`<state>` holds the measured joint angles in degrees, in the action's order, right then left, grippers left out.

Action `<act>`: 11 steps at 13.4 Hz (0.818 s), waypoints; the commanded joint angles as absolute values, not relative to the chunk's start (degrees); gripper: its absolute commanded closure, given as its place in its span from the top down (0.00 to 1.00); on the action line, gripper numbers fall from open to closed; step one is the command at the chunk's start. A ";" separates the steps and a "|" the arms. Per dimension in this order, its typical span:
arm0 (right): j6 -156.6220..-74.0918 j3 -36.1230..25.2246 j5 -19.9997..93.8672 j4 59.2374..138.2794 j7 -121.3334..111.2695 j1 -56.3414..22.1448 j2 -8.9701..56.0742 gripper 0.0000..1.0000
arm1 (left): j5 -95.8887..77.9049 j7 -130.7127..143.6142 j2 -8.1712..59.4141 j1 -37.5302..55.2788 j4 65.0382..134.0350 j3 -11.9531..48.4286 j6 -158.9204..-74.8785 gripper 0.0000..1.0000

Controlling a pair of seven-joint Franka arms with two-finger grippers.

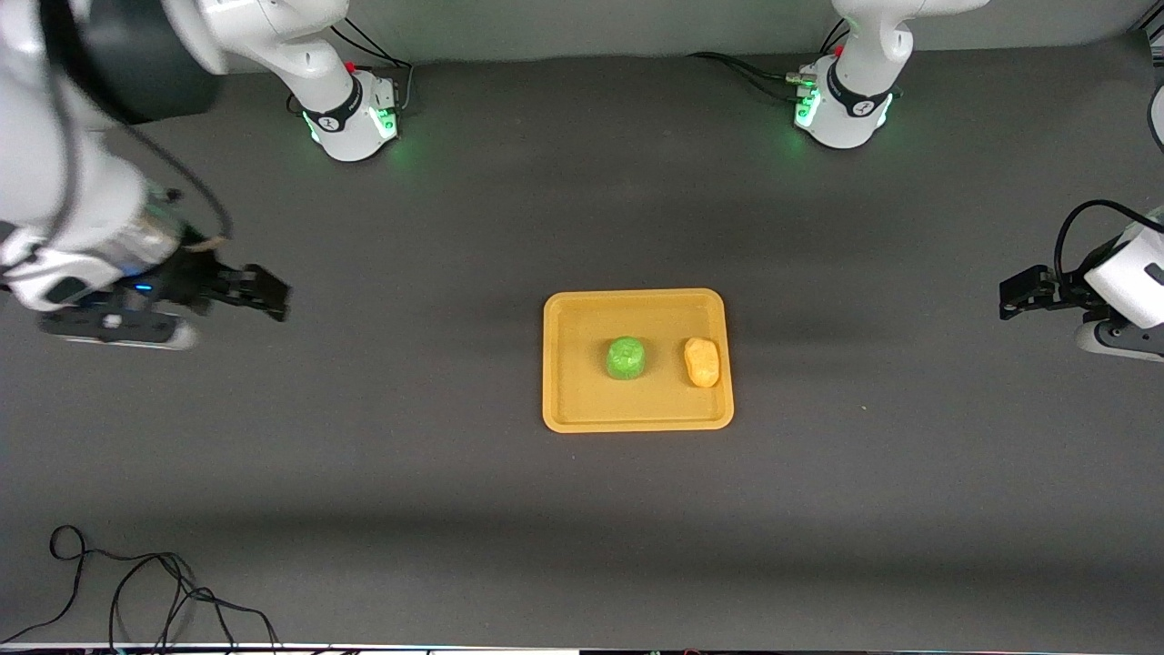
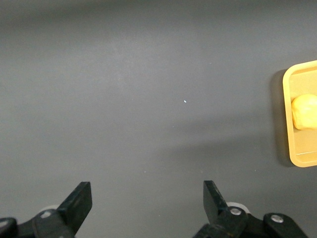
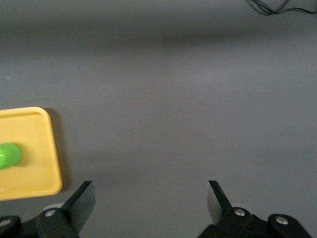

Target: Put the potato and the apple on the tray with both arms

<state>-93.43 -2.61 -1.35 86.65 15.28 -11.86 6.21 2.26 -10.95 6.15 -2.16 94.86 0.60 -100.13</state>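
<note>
Right tool (image 1: pixel 273 298): spread wide, holding nothing, over bare tabletop (image 1: pixel 409 509) at the right arm's end.
Tray (image 1: pixel 637 423): mid-tabletop, between both tools.
Apple (image 1: pixel 626 357): on the tray, centre.
Potato (image 1: pixel 701 362): on the tray beside the apple, toward the left arm; long axis runs nearer-farther.
Left tool (image 1: pixel 1011 298): spread wide, empty, well apart from the tray.
Judgement: both placed; nothing left to grasp.

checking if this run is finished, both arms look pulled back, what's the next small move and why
Probably none beyond holding both arms parked. The apple and the potato both lie on the tray, apart from each other. The left gripper hangs open over bare table toward its end, and the right gripper hangs open over bare table toward the other end, each holding nothing. The placing looks done.
</note>
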 commanded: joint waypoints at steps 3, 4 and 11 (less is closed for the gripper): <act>-94.92 -1.14 -0.18 92.11 2.92 -1.16 2.64 1.00 | 3.34 -11.69 6.42 -2.02 94.75 0.09 -101.16 1.00; -94.75 -1.23 -0.18 92.02 1.68 -0.10 2.64 1.00 | 3.25 -11.69 6.42 -2.02 94.75 0.09 -101.08 1.00; -93.87 -2.99 -0.26 94.48 -0.17 -0.35 -0.26 1.00 | 0.27 -6.97 6.68 -1.93 93.69 0.26 -100.46 1.00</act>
